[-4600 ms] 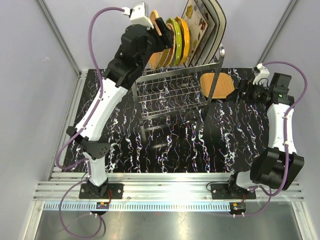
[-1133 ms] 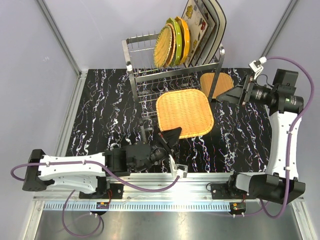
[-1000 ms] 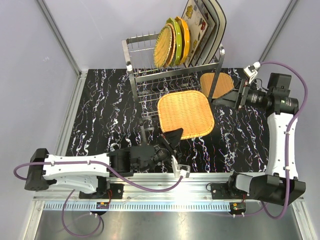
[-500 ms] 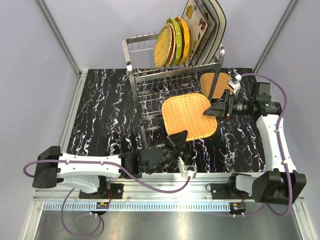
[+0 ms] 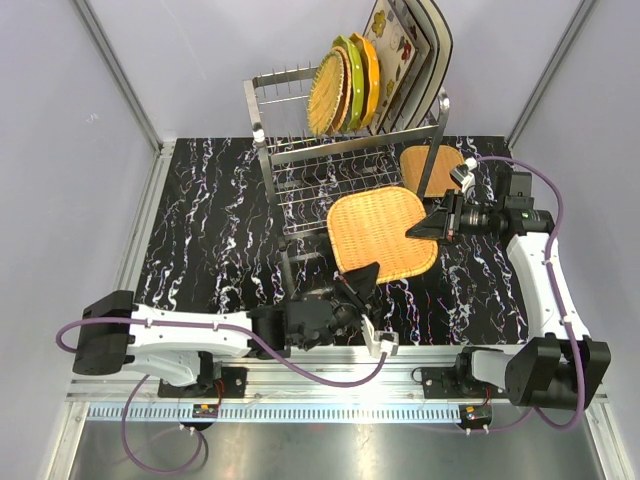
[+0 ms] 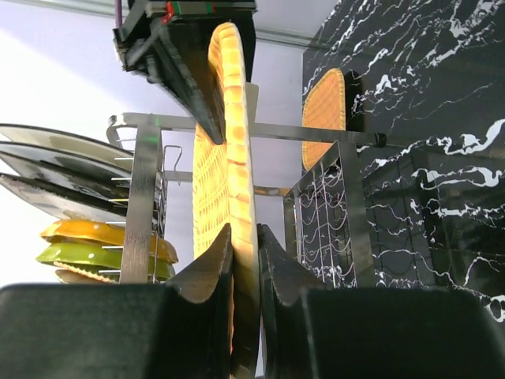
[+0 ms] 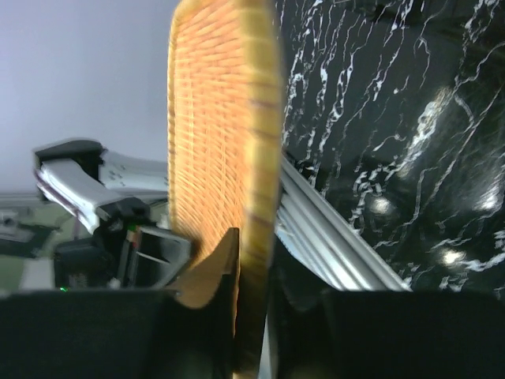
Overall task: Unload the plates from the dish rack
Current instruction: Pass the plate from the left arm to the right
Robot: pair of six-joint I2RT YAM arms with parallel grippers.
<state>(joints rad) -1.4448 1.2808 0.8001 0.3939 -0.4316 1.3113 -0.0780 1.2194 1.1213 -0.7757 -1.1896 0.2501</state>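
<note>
Left gripper (image 5: 362, 279): closed to a narrow gap on the near rim of the held plate (image 5: 383, 233). In the left wrist view its fingers (image 6: 207, 267) press the rim from both sides.
Right gripper (image 5: 420, 229): clamped on the same plate's right edge. In the right wrist view the rim sits between its fingers (image 7: 211, 278) with no gap to be seen.
Held plate: tan, woven and square with rounded corners. Both grippers carry it, face up towards the top camera, just in front of the rack (image 5: 345, 148) and over the right half of the table (image 5: 220, 220).
Rack: shiny steel wire in two tiers, standing at the middle of the table's far edge.
Upper tier, left to right: a round woven plate (image 5: 324, 95), a green plate (image 5: 350, 75), an orange plate (image 5: 368, 75), then flowered plates (image 5: 392, 50) with dark rims. All stand on edge and lean right.
Small woven plate (image 5: 446, 168): flat on the table near the far right corner, just right of the rack and partly behind its post.
Table: black with white veins.
</note>
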